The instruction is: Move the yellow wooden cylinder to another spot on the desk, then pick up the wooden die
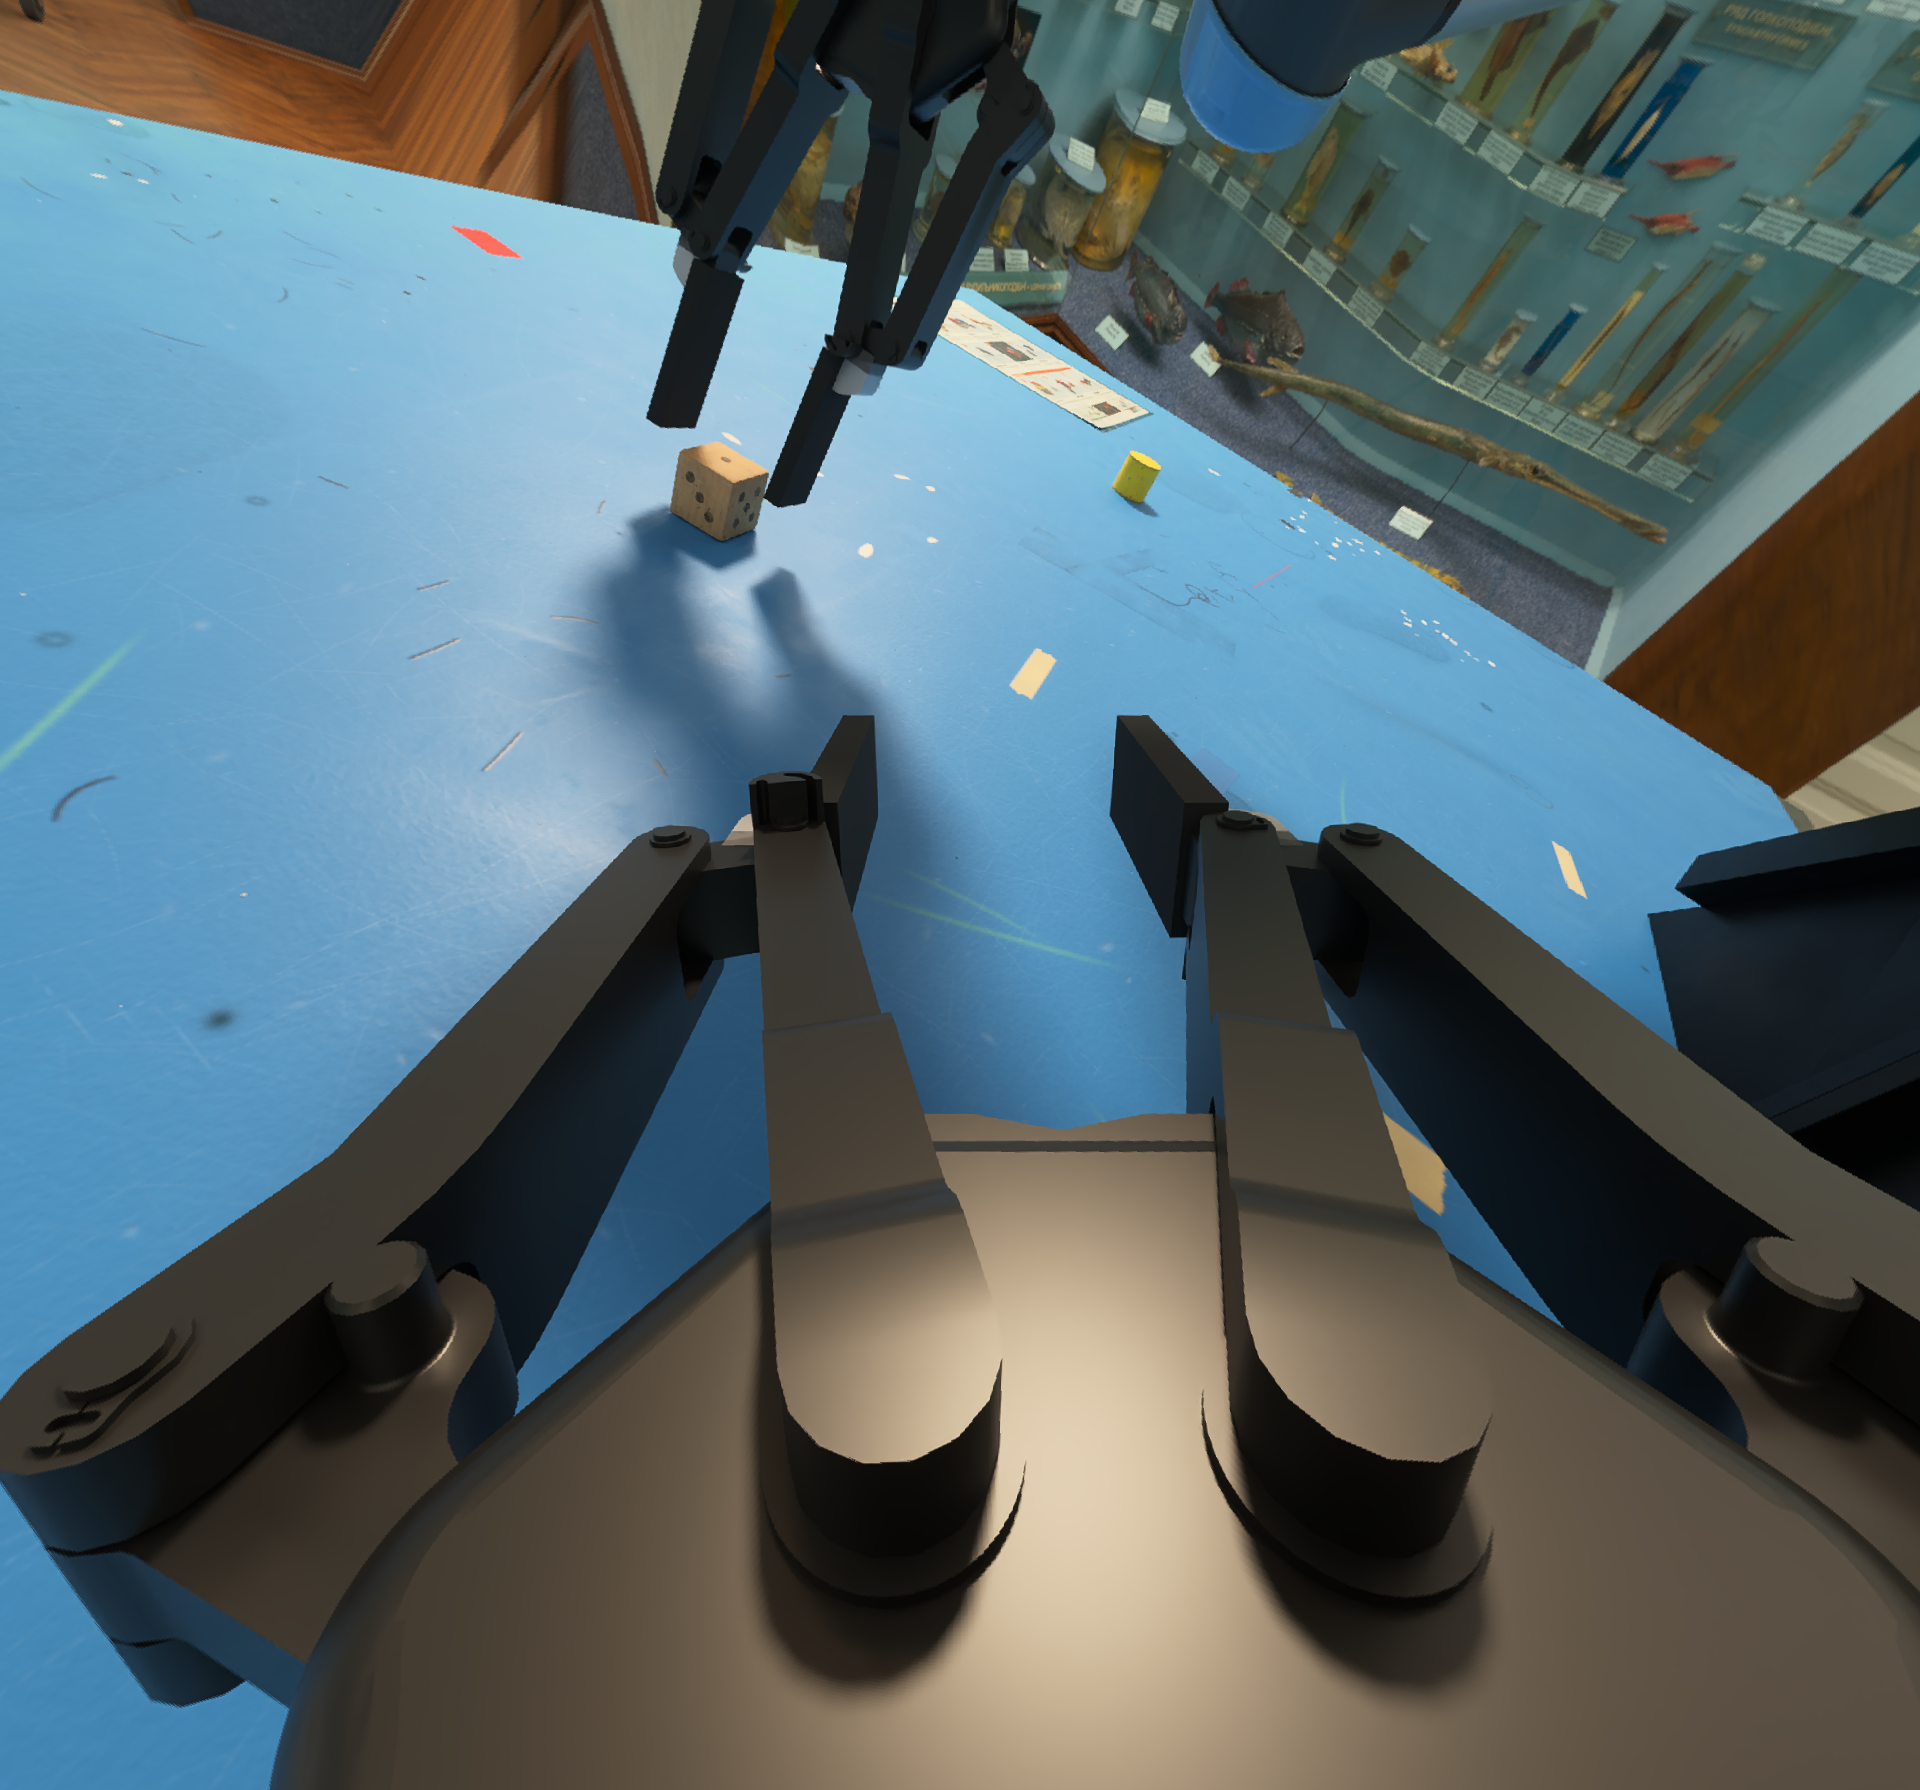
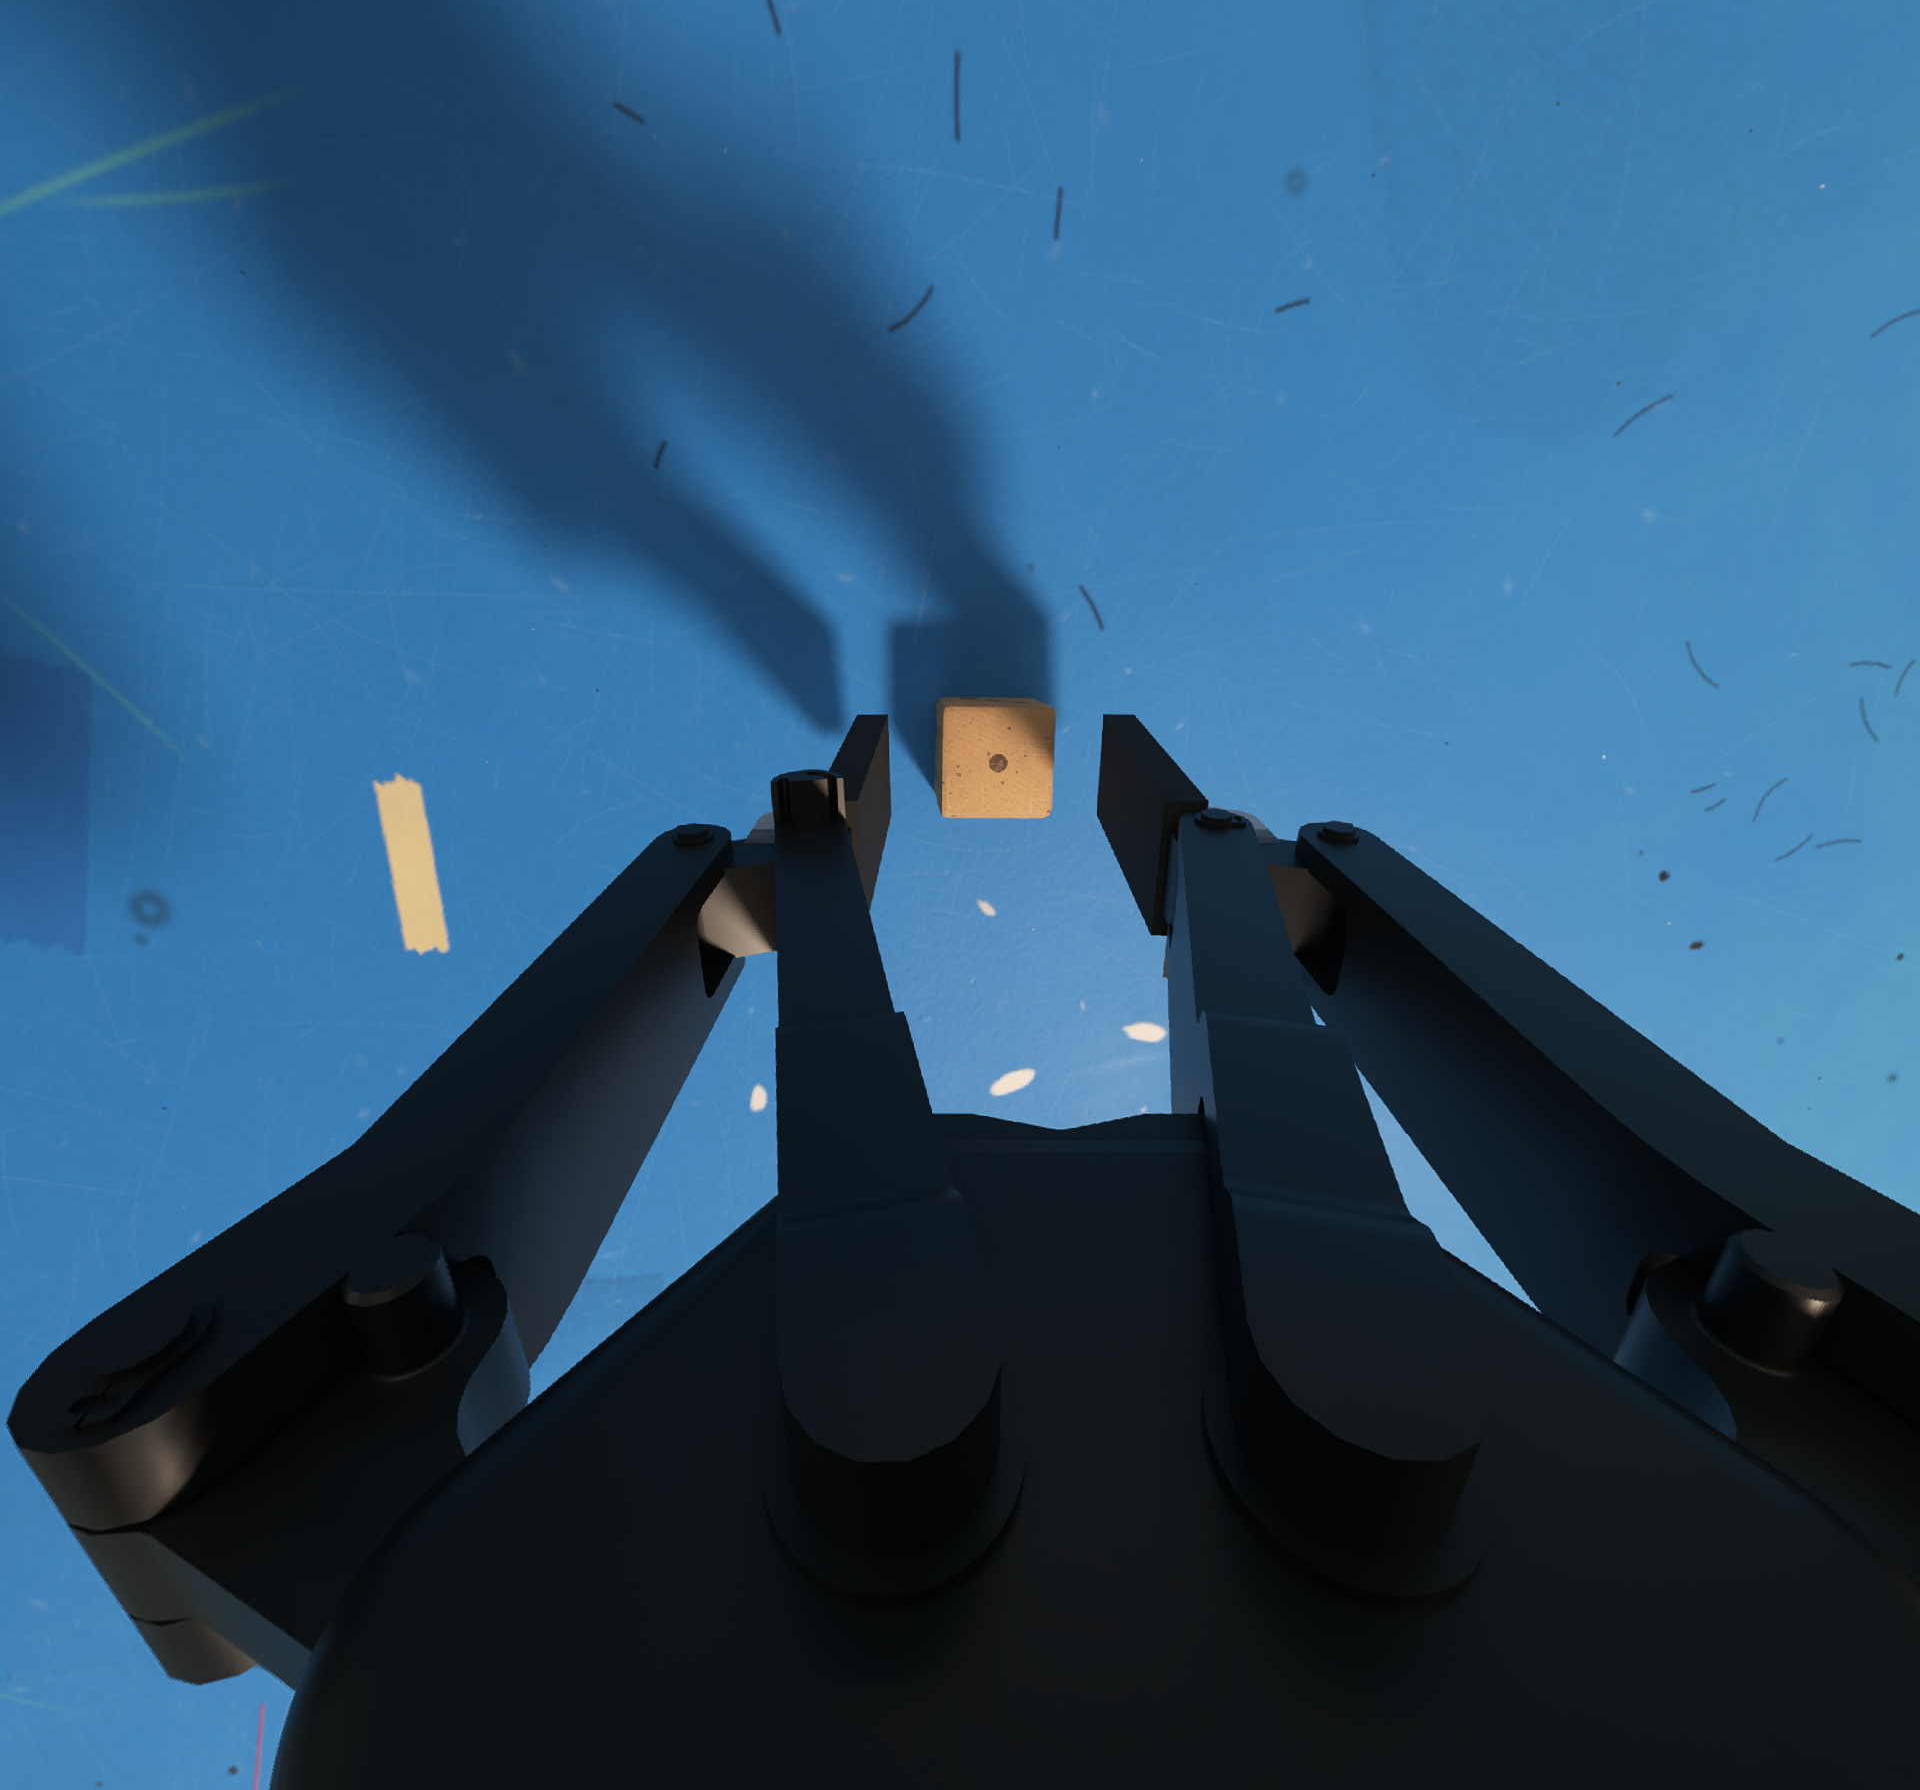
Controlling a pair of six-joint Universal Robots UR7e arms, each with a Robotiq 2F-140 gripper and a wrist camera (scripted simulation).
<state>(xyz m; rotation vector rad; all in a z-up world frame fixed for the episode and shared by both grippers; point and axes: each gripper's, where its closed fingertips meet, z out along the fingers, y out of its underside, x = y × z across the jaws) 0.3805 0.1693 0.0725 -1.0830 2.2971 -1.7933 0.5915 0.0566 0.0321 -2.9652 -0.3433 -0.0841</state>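
**Right hand poised over the die, cylinder off to the side**

No containers anywhere on the blue surface; only loose things lying bare on it.

Wooden die resting flat on the surface, single-pip face up, directly beneath the right hand. Seen from the right wrist, die centred in the gap of the right hand, with clear blue showing on both sides between it and each fingertip, so not gripped. Right hand spread moderately wide, pointing down. From the left wrist, one fingertip ending above the die's top edge, the other reaching down just beside its side face; contact there impossible to judge.

Yellow wooden cylinder standing on the surface well apart from the die, toward the far edge, near a printed paper sheet. Touched by nothing.

Left hand low and tilted over the near part of the surface, spread fairly wide and holding nothing, well apart from both die and cylinder.

Strips of tan tape stuck to the surface, plus scratches and pale flecks. Die's sides mostly hidden beneath its top face in the right wrist view. Dark block at the right edge of the left wrist view cut off, identity unclear.
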